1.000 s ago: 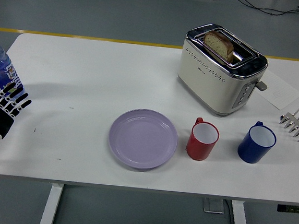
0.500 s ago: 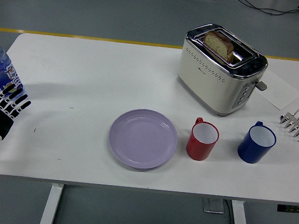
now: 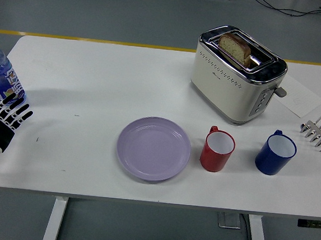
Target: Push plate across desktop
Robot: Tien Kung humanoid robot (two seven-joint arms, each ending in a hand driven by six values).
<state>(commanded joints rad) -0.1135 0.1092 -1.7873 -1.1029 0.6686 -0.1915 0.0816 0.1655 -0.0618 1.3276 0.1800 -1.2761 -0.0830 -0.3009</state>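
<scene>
The lilac plate [image 3: 154, 148] lay near the table's [image 3: 96, 81] front edge, well off to the right of the left hand [image 3: 0, 122], the only hand in view, whose fingers seemed spread and empty beside a water bottle [image 3: 0, 75].

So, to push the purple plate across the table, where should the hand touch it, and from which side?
Touch the plate on its raised left rim, coming in low from the left. It lies flat with a shallow lip, so there is little to pinch. The left hand is at the table's left edge with bare table between; the red mug sits close on the right.
</scene>
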